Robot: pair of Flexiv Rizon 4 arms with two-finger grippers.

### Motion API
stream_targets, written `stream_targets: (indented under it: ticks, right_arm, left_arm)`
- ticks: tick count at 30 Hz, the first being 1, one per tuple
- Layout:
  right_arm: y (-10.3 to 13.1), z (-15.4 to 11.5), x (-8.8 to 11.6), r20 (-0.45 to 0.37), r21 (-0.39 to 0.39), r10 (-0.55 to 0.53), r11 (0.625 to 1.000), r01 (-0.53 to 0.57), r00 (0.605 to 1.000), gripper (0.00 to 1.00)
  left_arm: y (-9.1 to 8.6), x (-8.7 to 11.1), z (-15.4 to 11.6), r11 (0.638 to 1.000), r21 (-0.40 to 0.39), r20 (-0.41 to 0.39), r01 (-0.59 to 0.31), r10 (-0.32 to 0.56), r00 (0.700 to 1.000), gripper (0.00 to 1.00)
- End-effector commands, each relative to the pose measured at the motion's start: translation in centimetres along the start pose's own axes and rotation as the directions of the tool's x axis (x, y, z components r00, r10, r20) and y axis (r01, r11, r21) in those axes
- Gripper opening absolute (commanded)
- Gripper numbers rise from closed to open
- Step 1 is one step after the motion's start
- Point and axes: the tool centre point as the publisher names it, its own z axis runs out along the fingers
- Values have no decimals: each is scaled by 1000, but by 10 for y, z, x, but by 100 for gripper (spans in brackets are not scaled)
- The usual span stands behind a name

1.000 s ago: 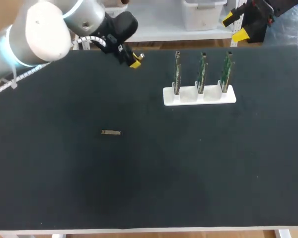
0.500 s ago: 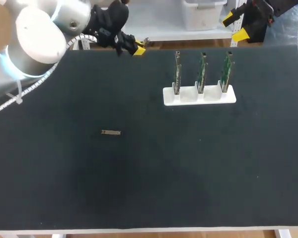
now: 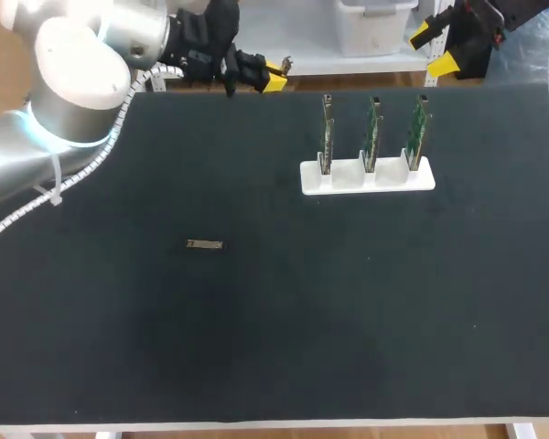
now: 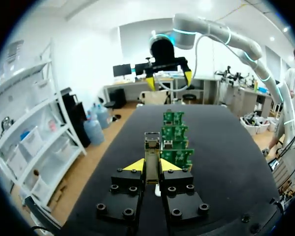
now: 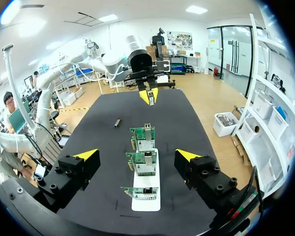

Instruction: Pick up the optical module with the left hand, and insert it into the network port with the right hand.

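The optical module (image 4: pixel 152 147) is being gripped between the closed fingers of the left gripper (image 4: pixel 152 164), above the table's far edge, with the cards (image 4: pixel 175 142) ahead. The right gripper (image 5: pixel 137 155) is being held wide open and empty. A handover is being called for next, judging by the task, before insertion.

left gripper swings to the far edge

my left gripper (image 3: pixel 276 77) has carried the module (image 4: pixel 152 147) back and to the right, from over the table (image 3: pixel 256 347) out to its far edge, ending closer to the rack (image 3: pixel 367 176) of cards.
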Motion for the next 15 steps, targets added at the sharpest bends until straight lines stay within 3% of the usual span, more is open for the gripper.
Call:
stream_targets:
  ticks: [1,15]
  right_arm:
    - [-7,-2,-1,0,-82,1,997,-1,1000,100]
    - [-7,-2,-1,0,-82,1,997,-1,1000,100]
  left_arm:
    - [6,-8,4,1000,20,15,-7,7,1000,0]
    - [-1,-43,19,998,50,8,-38,38,999,0]
